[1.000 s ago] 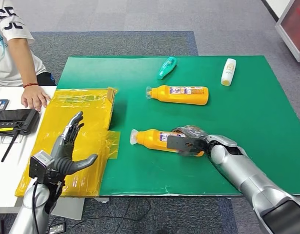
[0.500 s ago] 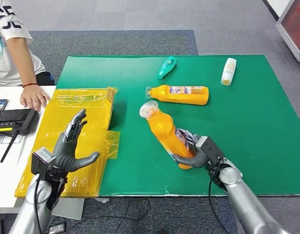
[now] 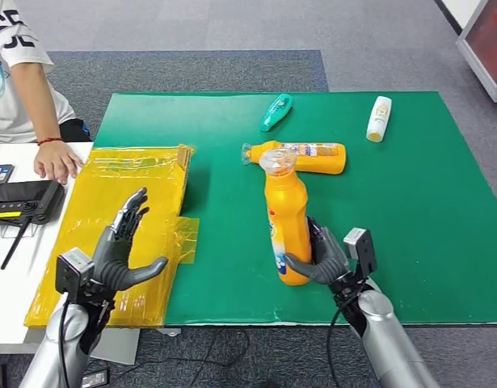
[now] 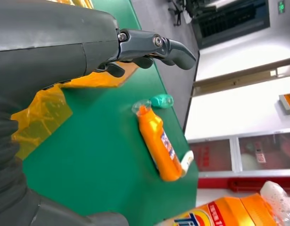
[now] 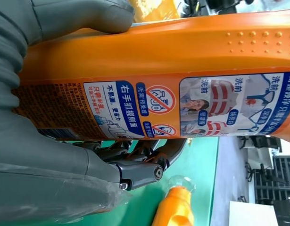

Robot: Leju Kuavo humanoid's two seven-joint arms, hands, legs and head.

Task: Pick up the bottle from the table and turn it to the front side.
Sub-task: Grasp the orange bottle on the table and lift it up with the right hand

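The green-matted tabletop (image 3: 416,202) carries a crinkled yellow plastic sheet (image 3: 129,218) at its left side. Near its front edge the tall orange plastic bottle (image 3: 286,220) is held up off the table — upright, clear cap on top — gripped low on its body by the right hand (image 3: 322,260). The left hand (image 3: 119,249) hovers over the sheet — fingers (image 3: 129,212) spread, holding nothing.

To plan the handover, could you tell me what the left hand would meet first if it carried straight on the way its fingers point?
Likely nothing on the table; the left hand hovers open above it, though depth is unclear.
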